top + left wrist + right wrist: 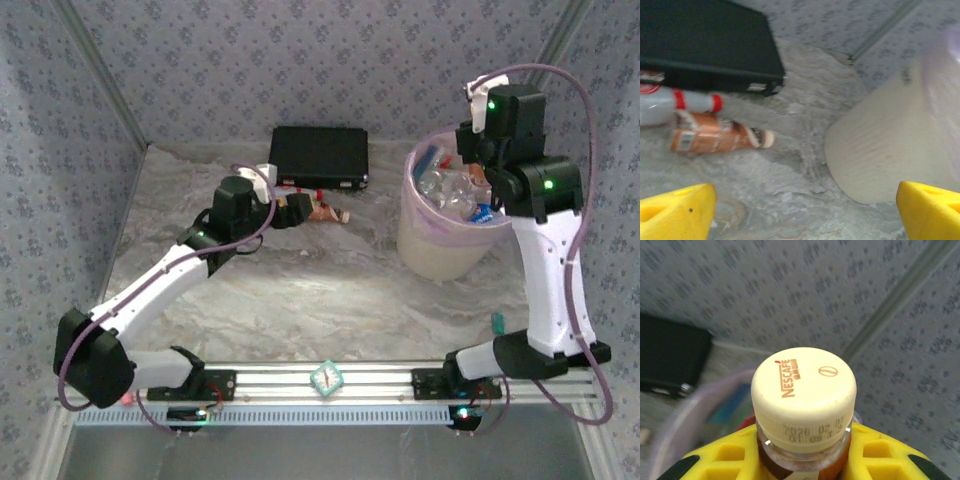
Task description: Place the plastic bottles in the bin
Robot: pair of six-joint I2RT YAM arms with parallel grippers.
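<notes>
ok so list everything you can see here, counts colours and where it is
nescafe bottle: one, cream cap, brown contents, held above the bin
orange-brown bottle: one, lying on the table near the case
white bottle: one, red bands, lying between it and the case
bottles in bin: several, mostly clear, count unclear
bin: one, cream, pink liner, far right
black case: one, by the back wall
table: one, marbled grey
left end effector: yellow fingers, open, well above the table
right end effector: yellow fingers, shut on the nescafe bottle
</notes>
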